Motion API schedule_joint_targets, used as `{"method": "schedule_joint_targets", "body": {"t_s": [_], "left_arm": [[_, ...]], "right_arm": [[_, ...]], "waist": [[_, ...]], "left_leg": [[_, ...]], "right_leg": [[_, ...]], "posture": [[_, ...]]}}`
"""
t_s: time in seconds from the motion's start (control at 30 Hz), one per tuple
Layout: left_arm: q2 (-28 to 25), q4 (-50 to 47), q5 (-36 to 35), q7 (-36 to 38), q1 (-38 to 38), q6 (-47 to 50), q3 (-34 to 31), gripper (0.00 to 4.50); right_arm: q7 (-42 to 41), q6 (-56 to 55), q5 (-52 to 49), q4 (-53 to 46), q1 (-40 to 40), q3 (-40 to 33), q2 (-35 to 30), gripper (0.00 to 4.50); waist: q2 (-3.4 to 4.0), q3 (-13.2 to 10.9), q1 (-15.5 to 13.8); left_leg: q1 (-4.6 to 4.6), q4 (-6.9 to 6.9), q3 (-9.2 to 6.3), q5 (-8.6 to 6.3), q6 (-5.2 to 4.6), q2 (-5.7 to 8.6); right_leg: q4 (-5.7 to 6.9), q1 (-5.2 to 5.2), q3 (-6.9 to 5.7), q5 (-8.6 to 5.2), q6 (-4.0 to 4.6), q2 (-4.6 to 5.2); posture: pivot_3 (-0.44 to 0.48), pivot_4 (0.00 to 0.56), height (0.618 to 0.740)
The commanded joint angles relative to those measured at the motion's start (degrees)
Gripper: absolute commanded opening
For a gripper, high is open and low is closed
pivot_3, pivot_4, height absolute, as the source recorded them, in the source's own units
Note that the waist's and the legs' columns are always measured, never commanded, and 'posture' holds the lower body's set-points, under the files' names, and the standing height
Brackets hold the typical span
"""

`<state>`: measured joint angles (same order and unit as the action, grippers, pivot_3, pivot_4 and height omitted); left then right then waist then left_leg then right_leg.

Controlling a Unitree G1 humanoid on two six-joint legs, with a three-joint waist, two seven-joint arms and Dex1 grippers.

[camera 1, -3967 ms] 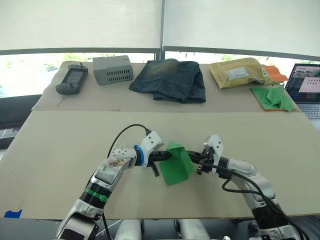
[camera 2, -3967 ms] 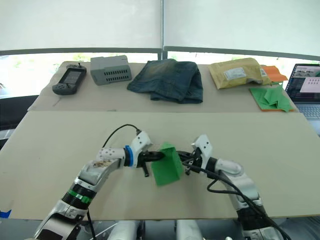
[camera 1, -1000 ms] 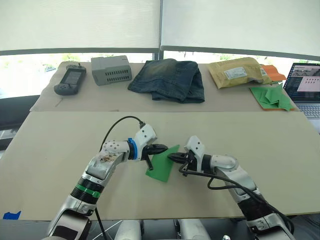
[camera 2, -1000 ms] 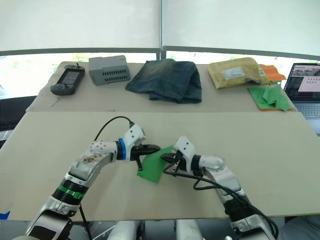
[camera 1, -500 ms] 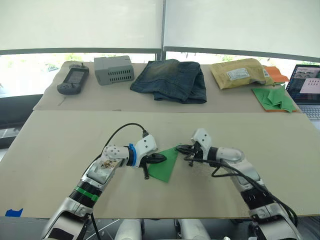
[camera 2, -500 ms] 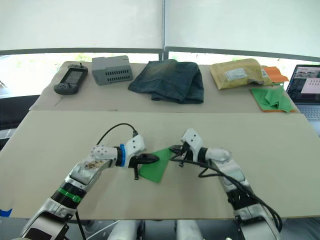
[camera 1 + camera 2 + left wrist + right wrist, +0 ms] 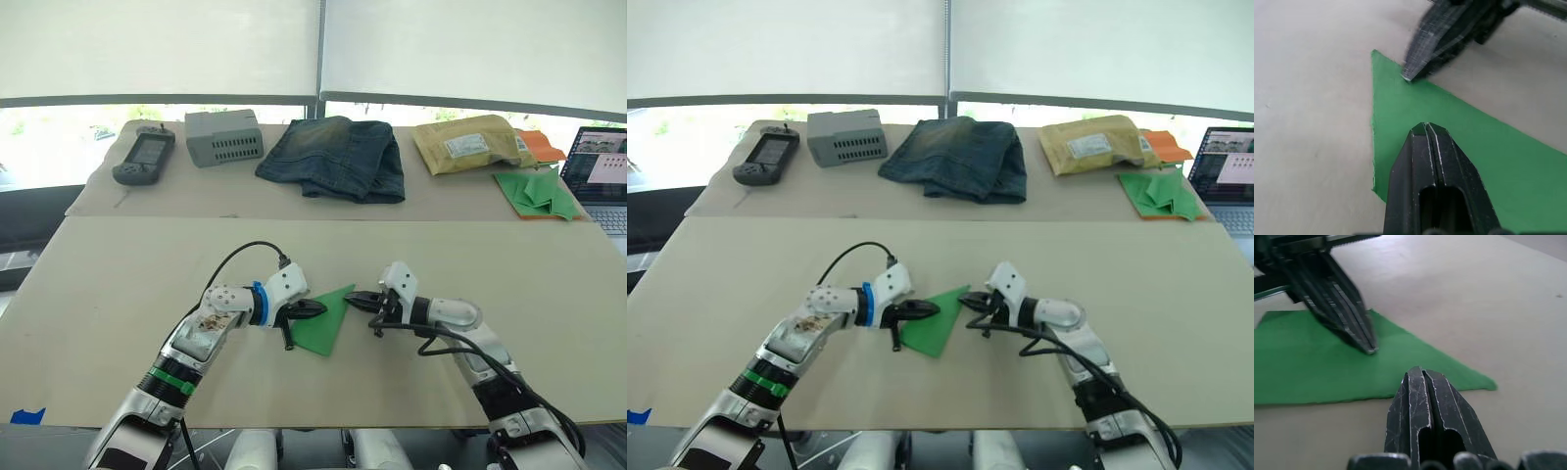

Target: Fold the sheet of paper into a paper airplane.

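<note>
Between the two tools, on the pale desk (image 7: 118,284), lies the sheet of paper (image 7: 323,321), folded into a flat green triangle with one point toward the right tool (image 7: 355,299) and its wide end under the left tool (image 7: 315,309). The left tool's two black fingers are pressed together, and from the head camera their tip rests over the left part of the paper. The left wrist view adds what the head views cannot settle: the closed fingers (image 7: 1429,147) lie above the green surface rather than clamped on an edge, and the right tool's tip meets the paper's edge near one corner. The right tool's fingers are likewise together; its wrist view shows their tips overlapping the paper's edge near the triangle's narrow point, with the left tool's tip touching down on the green further in. Only the head views take in the far desk, well beyond both tools: a handheld device (image 7: 143,155), a grey box (image 7: 224,136), folded jeans (image 7: 333,157), a padded envelope (image 7: 470,142), a heap of green paper pieces (image 7: 537,192) and a laptop (image 7: 600,171).
</note>
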<state>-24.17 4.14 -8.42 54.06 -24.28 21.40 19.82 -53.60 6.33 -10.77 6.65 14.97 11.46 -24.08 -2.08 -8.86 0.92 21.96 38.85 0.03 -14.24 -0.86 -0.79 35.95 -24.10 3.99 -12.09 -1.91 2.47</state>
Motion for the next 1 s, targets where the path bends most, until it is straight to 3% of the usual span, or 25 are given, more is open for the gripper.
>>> {"method": "schedule_joint_targets", "body": {"t_s": [0.03, 0.3, 0.63, 0.87, 1.0], "left_arm": [[0.2, 1.3, 1.7, -1.0, 0.3, 1.3, 0.7, 0.03], [-0.3, 2.7, 2.0, -0.1, -0.2, 1.2, 1.4, 0.03], [1.1, 3.3, 0.8, 0.0, -1.4, 2.6, 0.4, 0.03], [0.7, 1.6, 0.1, -0.1, -0.2, 3.3, -0.5, 0.03], [0.7, 0.6, 0.0, -0.5, 0.4, 3.7, -1.0, 0.03]], "right_arm": [[-1.0, 3.6, -0.9, -4.9, -3.6, 2.7, 0.3, 0.00], [-3.2, 16.0, -2.6, -17.4, -8.4, 8.8, -2.1, 0.00], [-3.6, 21.4, -4.5, -20.6, -9.5, 9.0, -4.9, 0.00], [-2.6, 25.2, -13.6, -27.3, -6.5, -0.3, -4.7, 0.00], [0.9, 24.9, -14.1, -25.5, -4.1, -3.8, -3.5, 0.00]], "waist": [[0.00, 0.0, 0.0], [-0.06, 0.1, 0.1], [-0.06, 0.1, -0.1], [-0.08, 0.1, -0.1], [-0.07, 0.1, 0.0]], "left_leg": [[0.00, -0.01, 0.00, 0.00, 0.00, 0.00], [-0.02, -0.03, -0.02, 0.00, 0.00, -0.02], [-0.01, -0.03, -0.01, 0.00, 0.00, 0.01], [0.09, -0.01, -0.02, 0.00, 0.00, 0.01], [0.09, -0.02, -0.03, 0.00, 0.00, -0.01]], "right_leg": [[0.00, -0.01, 0.00, 0.00, 0.00, 0.00], [0.00, -0.01, -0.03, -0.04, 0.06, -0.03], [-0.01, -0.02, -0.04, -0.06, 0.05, -0.02], [-0.01, -0.10, -0.03, -0.05, 0.04, -0.01], [-0.01, -0.11, -0.04, -0.05, 0.04, -0.02]], "posture": [[0.000, 0.150, 0.728], [0.000, 0.150, 0.728], [0.000, 0.150, 0.728], [0.000, 0.150, 0.728], [0.000, 0.150, 0.728]]}}
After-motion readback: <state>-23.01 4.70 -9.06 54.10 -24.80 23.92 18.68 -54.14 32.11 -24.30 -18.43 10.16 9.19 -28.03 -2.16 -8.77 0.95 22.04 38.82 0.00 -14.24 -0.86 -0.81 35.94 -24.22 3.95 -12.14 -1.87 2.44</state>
